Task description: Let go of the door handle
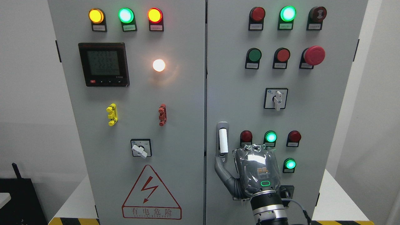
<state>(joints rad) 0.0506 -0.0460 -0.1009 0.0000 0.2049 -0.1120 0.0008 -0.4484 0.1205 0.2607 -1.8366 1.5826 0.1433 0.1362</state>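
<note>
The white door handle [223, 140] sits upright in its grey recess at the left edge of the cabinet's right door [312, 125]. My right hand [253, 168], grey and wrapped in clear film, comes up from the bottom edge just right of and below the handle. Its thumb [222, 170] is spread out to the left, with the tip at the lower end of the handle recess. The hand is not closed around the white handle and holds nothing. Its other fingers point towards the door and are hidden behind the back of the hand. The left arm is out of view.
Around the hand the right door carries red and green lamps [270, 137] and a rotary switch [276, 98] higher up. The left door [184, 125] has a meter [103, 64], a rotary switch [141, 148] and a hazard triangle [151, 192]. A white platform [337, 200] runs beside the cabinet.
</note>
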